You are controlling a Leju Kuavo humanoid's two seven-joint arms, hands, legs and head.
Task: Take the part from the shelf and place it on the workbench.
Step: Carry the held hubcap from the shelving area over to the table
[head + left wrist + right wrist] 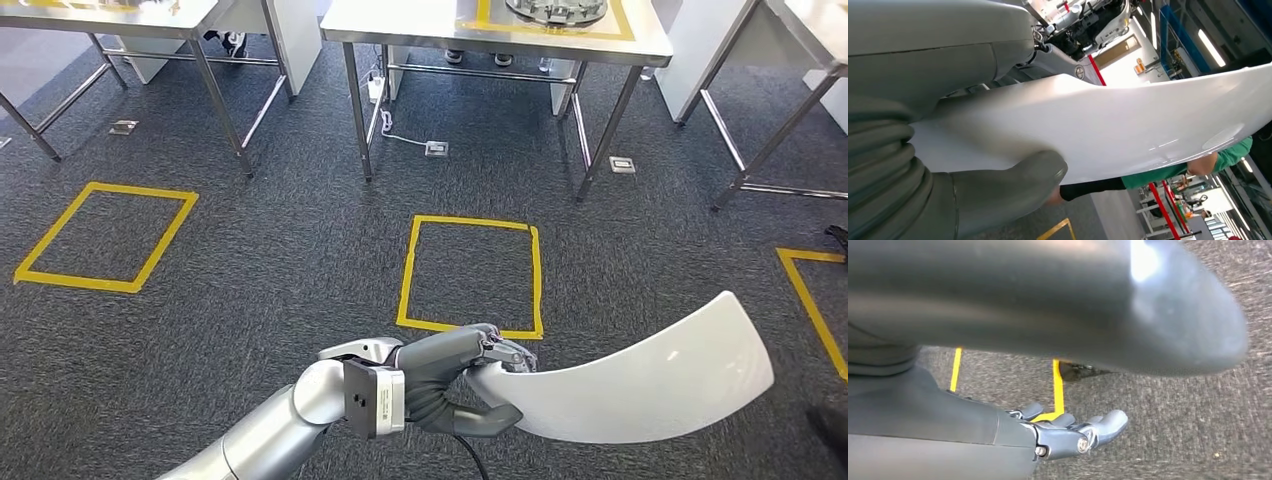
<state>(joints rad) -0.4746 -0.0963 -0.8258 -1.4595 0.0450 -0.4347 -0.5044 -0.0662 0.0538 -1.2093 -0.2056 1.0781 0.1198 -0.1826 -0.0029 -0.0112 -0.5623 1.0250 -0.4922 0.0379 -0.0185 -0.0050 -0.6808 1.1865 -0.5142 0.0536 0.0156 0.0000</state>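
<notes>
My left hand (455, 375) grips one end of a long, curved white panel (650, 375), which reaches out to the right above the dark carpet. Up close in the left wrist view, the grey thumb (1013, 187) presses on the white panel (1108, 130) with the fingers on its other side. The workbench (500, 35) is a steel table straight ahead at the top of the head view, edged with yellow tape. My right hand (1073, 432) hangs over the carpet, fingers loosely spread and holding nothing.
A yellow taped square (470, 275) marks the floor before the workbench, another (105, 235) lies to the left. More steel tables (120, 20) stand left and right. Cables and floor sockets (436, 148) lie under the workbench. A person in green (1208, 162) stands beyond the panel.
</notes>
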